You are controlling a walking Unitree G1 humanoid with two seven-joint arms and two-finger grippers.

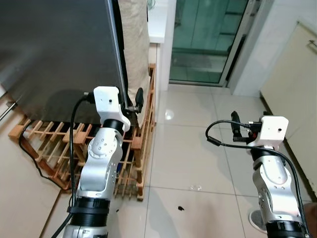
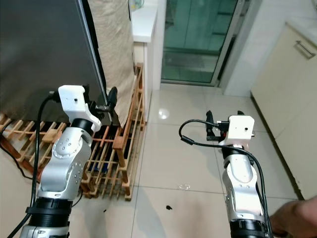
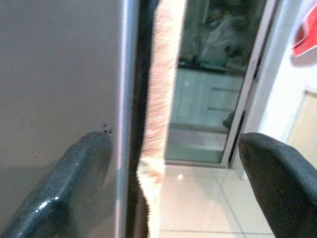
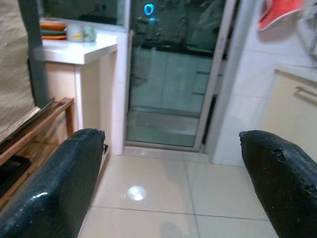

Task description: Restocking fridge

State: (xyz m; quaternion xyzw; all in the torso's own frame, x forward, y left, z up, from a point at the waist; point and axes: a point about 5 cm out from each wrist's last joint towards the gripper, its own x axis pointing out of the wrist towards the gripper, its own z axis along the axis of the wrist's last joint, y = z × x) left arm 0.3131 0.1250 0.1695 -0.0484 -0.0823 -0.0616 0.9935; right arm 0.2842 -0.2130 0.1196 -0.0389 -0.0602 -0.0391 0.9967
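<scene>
The fridge (image 1: 54, 49) fills the upper left, its dark grey door closed, with a silver door edge (image 1: 117, 54) on the right side. My left gripper (image 1: 134, 103) is raised at that edge. In the left wrist view it is open: one finger (image 3: 79, 178) lies against the grey door face, the other finger (image 3: 282, 183) stands out past the edge. My right gripper (image 1: 237, 125) hovers open over the tiled floor, holding nothing and pointing toward the glass door (image 4: 168, 74).
A wooden slat rack (image 1: 54, 146) lies under and beside the fridge. A beige cloth-covered object (image 1: 134, 44) stands right of the door edge, with a white counter (image 1: 157, 22) behind. Cream cabinets (image 1: 292, 74) line the right. A person's hand (image 2: 293, 219) shows at bottom right.
</scene>
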